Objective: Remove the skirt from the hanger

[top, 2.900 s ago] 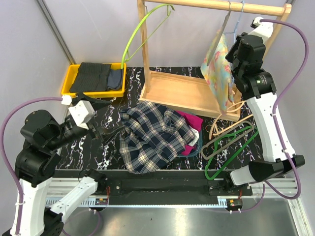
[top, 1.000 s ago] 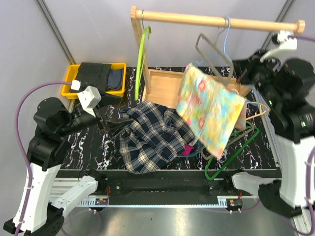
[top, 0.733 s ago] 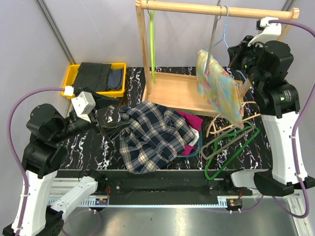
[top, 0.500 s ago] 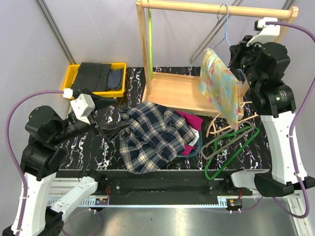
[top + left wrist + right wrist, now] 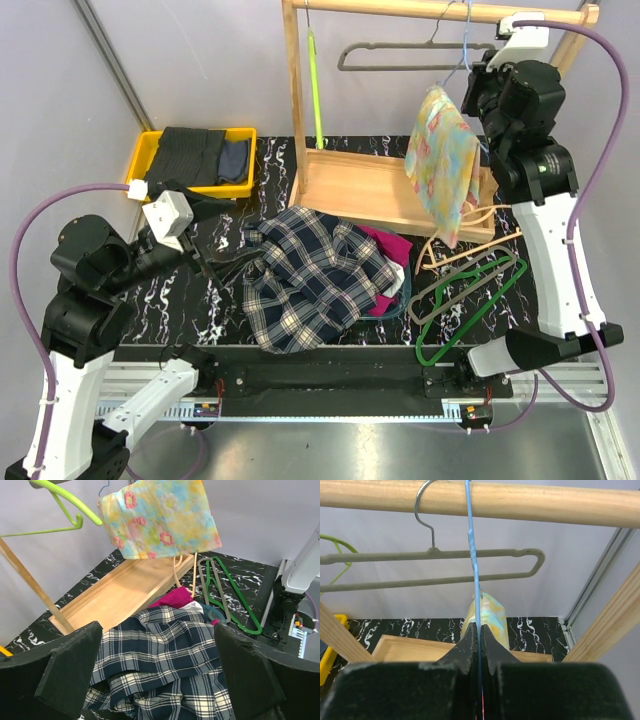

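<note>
A floral yellow skirt (image 5: pixel 443 160) hangs from a thin blue wire hanger (image 5: pixel 466 40) whose hook is over the wooden rod (image 5: pixel 440 10) at the rack's right end. My right gripper (image 5: pixel 480 92) is shut on the blue hanger's neck just above the skirt. In the right wrist view the wire (image 5: pixel 473 545) runs up from between the closed fingertips of the gripper (image 5: pixel 478 630), with the skirt (image 5: pixel 487 612) below. My left gripper (image 5: pixel 157 630) stands open and empty over a plaid garment (image 5: pixel 165 655), far from the skirt (image 5: pixel 160 517).
A pile of plaid and pink clothes (image 5: pixel 315 275) lies mid-table. Green and tan loose hangers (image 5: pixel 470 295) lie at the right. A grey hanger (image 5: pixel 420 55) and a green one (image 5: pixel 315 90) hang on the rod. A yellow bin (image 5: pixel 145 150) with dark clothes sits back left. The rack's wooden base (image 5: pixel 370 190) lies behind the pile.
The skirt on its hanger has swung back from over the table and hangs straight down by the rack's right post. My right arm moved back with it. The grey hanger turned broadside.
</note>
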You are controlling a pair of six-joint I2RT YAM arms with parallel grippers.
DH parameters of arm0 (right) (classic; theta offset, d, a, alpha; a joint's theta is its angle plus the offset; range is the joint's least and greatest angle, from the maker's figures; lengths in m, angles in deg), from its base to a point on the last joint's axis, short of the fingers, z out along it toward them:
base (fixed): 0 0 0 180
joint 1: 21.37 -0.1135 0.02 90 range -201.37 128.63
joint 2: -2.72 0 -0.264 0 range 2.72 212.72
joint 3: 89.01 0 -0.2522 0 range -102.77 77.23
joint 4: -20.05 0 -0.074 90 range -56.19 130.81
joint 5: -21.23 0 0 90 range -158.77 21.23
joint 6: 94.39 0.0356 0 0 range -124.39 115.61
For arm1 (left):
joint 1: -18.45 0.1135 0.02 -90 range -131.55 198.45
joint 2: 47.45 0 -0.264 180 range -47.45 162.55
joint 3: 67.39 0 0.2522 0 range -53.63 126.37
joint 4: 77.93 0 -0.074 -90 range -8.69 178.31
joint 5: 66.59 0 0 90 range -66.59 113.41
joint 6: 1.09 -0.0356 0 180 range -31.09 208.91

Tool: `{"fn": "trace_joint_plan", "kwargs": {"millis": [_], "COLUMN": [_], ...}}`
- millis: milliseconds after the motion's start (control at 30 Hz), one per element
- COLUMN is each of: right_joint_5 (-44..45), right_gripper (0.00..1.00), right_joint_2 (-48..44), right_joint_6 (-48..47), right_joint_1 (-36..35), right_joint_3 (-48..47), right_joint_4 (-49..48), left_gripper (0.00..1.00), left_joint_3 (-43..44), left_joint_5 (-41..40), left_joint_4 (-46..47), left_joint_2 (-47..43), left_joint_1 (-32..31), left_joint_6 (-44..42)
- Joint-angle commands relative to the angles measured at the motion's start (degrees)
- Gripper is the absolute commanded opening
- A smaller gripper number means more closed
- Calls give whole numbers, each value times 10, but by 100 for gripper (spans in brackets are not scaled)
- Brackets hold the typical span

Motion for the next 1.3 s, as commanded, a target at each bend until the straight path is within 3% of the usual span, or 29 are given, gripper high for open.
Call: {"fn": "trace_joint_plan", "kwargs": {"millis": [0,433,533,700,933,1100,1200,1267], "right_joint_5": [27,72,72,57,-19,-121,-118,-84], "right_gripper": [0,0,0,0,0,0,0,0], "right_joint_2": [16,62,29,-80,-230,-295,-305,-246], "right_joint_6": [-29,-10,2,51,127,182,171,148], "right_joint_1": [7,41,40,41,41,41,41,41], "right_joint_3": [-34,-107,-72,72,226,239,227,153], "right_joint_4": [-102,-129,-126,-126,-57,-8,10,47], "left_gripper": [99,99,99,99,99,99,99,99], "left_joint_3": [18,11,10,15,23,16,10,14], "left_joint_5": [-18,-32,-30,-21,-17,19,37,35], "left_joint_4": [-2,-19,-19,-15,-10,14,31,45], "left_joint_2": [-10,-24,-23,-17,-8,4,15,27], "left_joint_1": [2,2,2,2,2,2,2,2], "left_joint_6": [-18,-40,-41,-34,-30,12,32,40]}}
